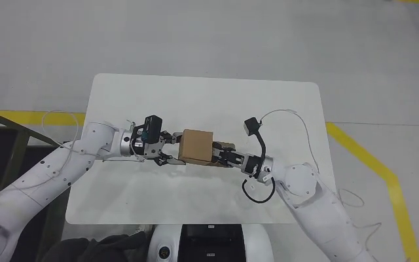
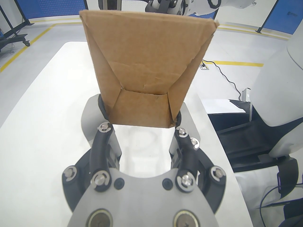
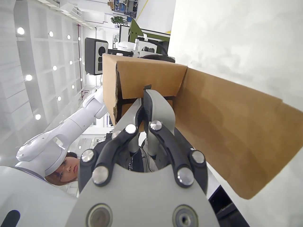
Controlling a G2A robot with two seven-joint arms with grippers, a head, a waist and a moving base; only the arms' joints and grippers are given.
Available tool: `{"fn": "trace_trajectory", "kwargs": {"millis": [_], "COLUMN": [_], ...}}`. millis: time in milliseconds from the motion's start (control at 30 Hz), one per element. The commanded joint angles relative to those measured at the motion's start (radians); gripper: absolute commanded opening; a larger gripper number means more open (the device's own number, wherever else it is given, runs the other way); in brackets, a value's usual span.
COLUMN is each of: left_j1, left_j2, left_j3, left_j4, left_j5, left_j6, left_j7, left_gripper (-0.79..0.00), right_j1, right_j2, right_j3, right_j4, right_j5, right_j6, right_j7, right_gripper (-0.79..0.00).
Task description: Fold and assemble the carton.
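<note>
At centre-left of the top view I have the left gripper [image 1: 167, 141] clamped on the carton [image 1: 196, 145]. In its wrist view both fingers [image 2: 103, 111] press the outer walls of the carton's near end, one on each side. The carton sits mid-frame over the white table [image 1: 196, 98], held between the two arms with a closed brown face turned up. Just right of it, the right gripper [image 1: 219, 156] is pinched tight on the edge of an inner flap [image 3: 151, 79] at the carton's other end. A long side flap [image 3: 236, 131] stands open beside that gripper.
</note>
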Motion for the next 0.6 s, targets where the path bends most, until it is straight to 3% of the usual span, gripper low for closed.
{"fn": "trace_trajectory", "kwargs": {"millis": [0,167,300,567], "left_j1": [0.000,0.000,0.000,0.000], "left_j2": [0.000,0.000,0.000,0.000], "left_j3": [0.000,0.000,0.000,0.000], "left_j4": [0.000,0.000,0.000,0.000], "left_j5": [0.000,0.000,0.000,0.000], "left_j6": [0.000,0.000,0.000,0.000], "left_j7": [0.000,0.000,0.000,0.000], "left_gripper": [-0.785,-0.785,-0.785,-0.785], "right_j1": [0.001,-0.011,-0.060,-0.194], "right_j2": [0.001,0.008,0.025,0.050], "right_j3": [0.004,0.035,0.126,0.289], "right_j4": [0.003,0.001,-0.028,-0.061], "right_j5": [0.006,0.036,0.036,-0.016], "right_j6": [-0.003,-0.018,-0.019,0.109], "right_j7": [0.012,0.051,0.041,-0.079], "right_gripper": [-0.785,-0.785,-0.785,-0.785]}}
